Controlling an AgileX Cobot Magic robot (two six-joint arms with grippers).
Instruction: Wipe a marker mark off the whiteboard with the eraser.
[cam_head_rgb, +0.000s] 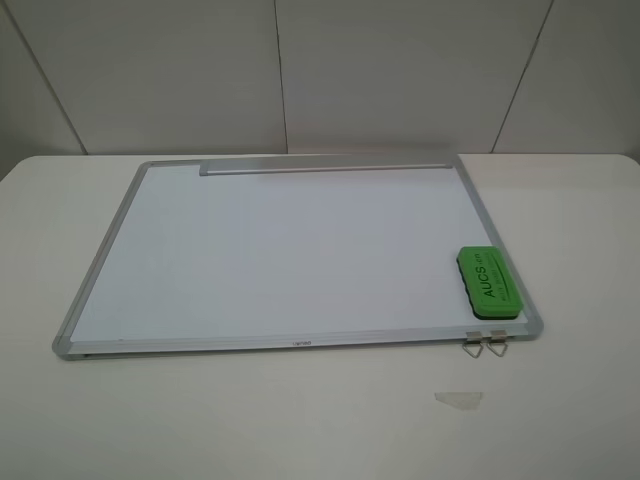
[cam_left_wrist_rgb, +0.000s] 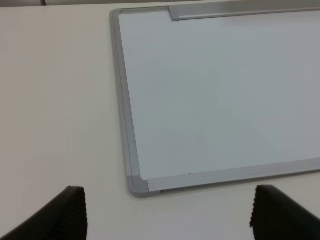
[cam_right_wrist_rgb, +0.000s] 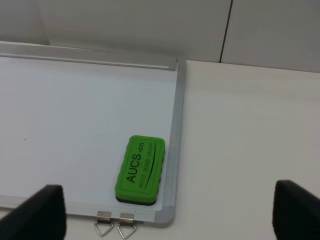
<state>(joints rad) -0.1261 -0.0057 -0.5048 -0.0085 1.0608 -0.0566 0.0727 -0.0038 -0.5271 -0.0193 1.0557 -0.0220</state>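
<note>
Across the middle of the exterior high frame, the whiteboard (cam_head_rgb: 104, 260) lies flat on a pale table (cam_head_rgb: 300, 420), its grey tray strip (cam_head_rgb: 325, 168) along the far edge. Toward the lower right of the board, the green eraser (cam_head_rgb: 488, 284) rests flat, lettering up, just inside the right-hand frame rail. Two metal clips (cam_head_rgb: 484, 343) hang off the near edge just below it. A clear scrap of tape (cam_head_rgb: 459, 399) lies on the table near the clips, apart from the board. No marker mark can be made out on the white surface, and neither arm appears in this view.

From the left wrist camera, the left gripper (cam_left_wrist_rgb: 167, 212) has its dark ribbed fingers (cam_left_wrist_rgb: 70, 212) spread wide at the lower corners of the frame, holding nothing. A board corner sits between them, further up.

From the right wrist camera, the right gripper (cam_right_wrist_rgb: 167, 210) likewise has its jaws wide apart and empty. The eraser sits at lower centre, touching nothing but the board, with the clips just below it.
</note>
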